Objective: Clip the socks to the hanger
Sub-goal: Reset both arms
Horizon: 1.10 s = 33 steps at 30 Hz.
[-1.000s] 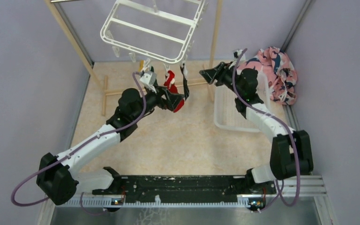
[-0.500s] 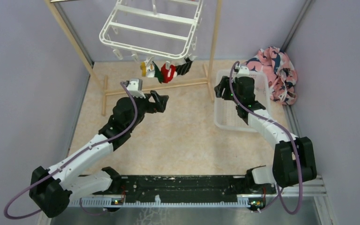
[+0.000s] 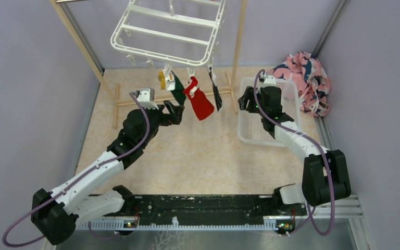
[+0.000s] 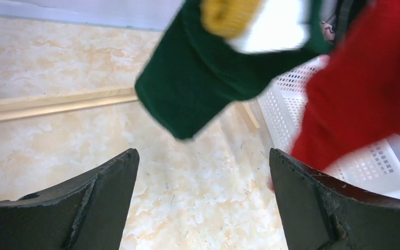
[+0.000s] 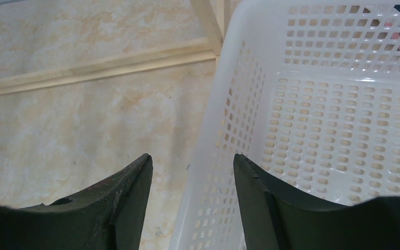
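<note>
hanging from white plastic grid hanger (image 3: 161, 32): three limp socks (image 3: 199, 101); left hand (image 3: 177, 111), right hand (image 3: 245, 99) both spread, empty.

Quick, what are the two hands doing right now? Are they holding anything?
Left hand: open, empty, near the dark green sock.
Right hand: open, empty, above the white basket rim.

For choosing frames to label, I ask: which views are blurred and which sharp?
Left wrist view: the green sock and the red sock look smeared and soft, the floor behind them sharp. Right wrist view: the basket holes are crisp. Top external view: evenly lit and sharp.
</note>
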Each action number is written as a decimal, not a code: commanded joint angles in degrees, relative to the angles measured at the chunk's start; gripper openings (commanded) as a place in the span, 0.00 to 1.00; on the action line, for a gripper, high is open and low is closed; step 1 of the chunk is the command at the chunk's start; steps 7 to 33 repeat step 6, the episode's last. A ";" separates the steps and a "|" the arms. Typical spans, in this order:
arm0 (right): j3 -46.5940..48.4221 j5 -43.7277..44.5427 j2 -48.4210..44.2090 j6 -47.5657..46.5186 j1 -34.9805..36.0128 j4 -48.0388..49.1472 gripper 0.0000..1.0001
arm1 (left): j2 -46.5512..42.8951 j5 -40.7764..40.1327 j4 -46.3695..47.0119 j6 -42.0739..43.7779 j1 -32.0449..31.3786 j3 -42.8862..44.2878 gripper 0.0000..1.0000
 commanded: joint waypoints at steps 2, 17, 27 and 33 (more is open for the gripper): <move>-0.37 0.23 -2.98 -0.56 -0.17 1.65 0.59 | -0.31 1.54 -2.55 -0.94 -0.23 2.19 0.99; -0.78 0.85 -3.82 -1.06 -0.25 0.76 0.59 | -0.96 1.37 -2.95 -1.41 -0.21 1.47 0.98; -0.78 0.85 -3.82 -1.06 -0.25 0.76 0.59 | -0.96 1.37 -2.95 -1.41 -0.21 1.47 0.98; -0.78 0.85 -3.82 -1.06 -0.25 0.76 0.59 | -0.96 1.37 -2.95 -1.41 -0.21 1.47 0.98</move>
